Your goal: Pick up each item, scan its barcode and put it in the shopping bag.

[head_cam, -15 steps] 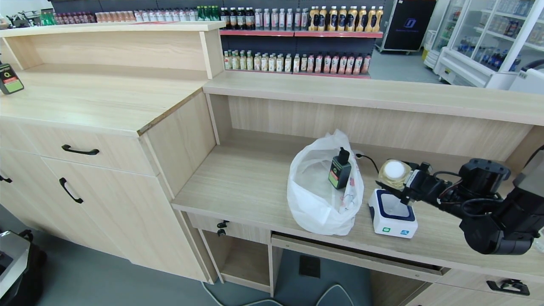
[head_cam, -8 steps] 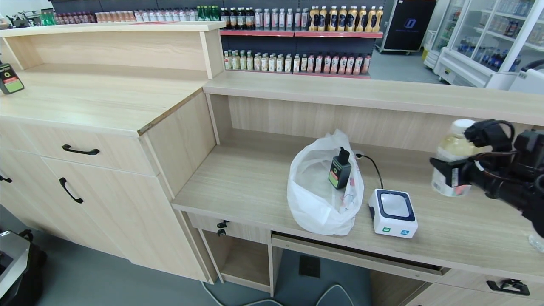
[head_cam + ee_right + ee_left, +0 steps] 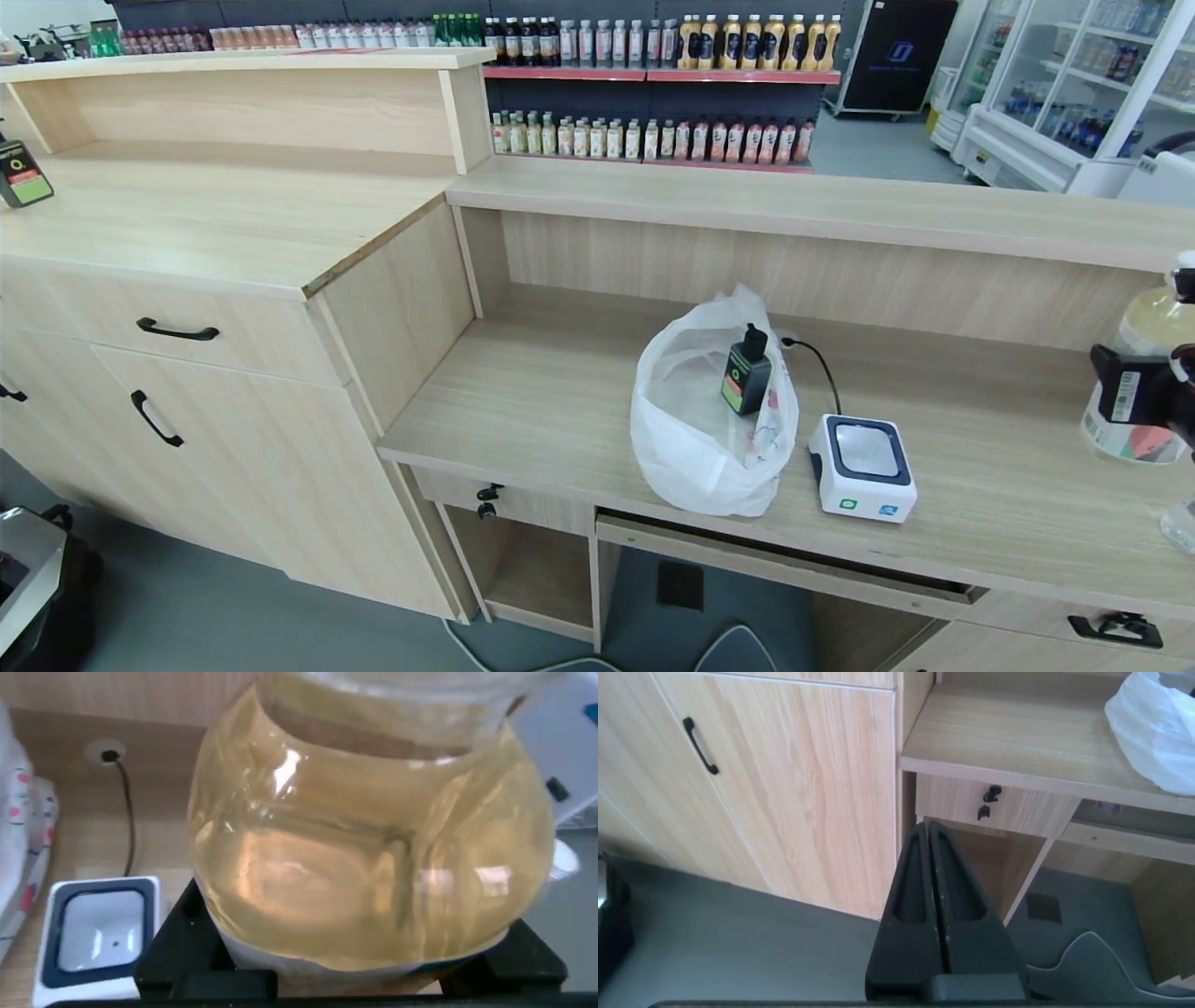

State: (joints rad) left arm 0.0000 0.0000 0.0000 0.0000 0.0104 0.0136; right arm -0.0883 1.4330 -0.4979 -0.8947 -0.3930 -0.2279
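A clear bottle of pale yellow drink (image 3: 1141, 373) (image 3: 374, 859) is held upright at the far right, above the counter, with my right gripper (image 3: 1153, 392) shut on it. The white barcode scanner (image 3: 862, 467) (image 3: 93, 929) sits on the counter to the left of the bottle. Beside the scanner stands the white shopping bag (image 3: 705, 420) (image 3: 1156, 728), open, with a dark green bottle (image 3: 746, 373) inside. My left gripper (image 3: 929, 873) hangs shut, low in front of the cabinet below the counter edge.
The scanner's black cable (image 3: 820, 364) runs to the back of the counter (image 3: 560, 401). A raised shelf (image 3: 794, 201) overhangs behind. A clear object (image 3: 1178, 527) lies at the right edge. Cabinet doors with black handles (image 3: 154, 420) stand on the left.
My right gripper has carried the yellow bottle from over the scanner up and to the right, turning it upright. The bag, scanner and left gripper have stayed put.
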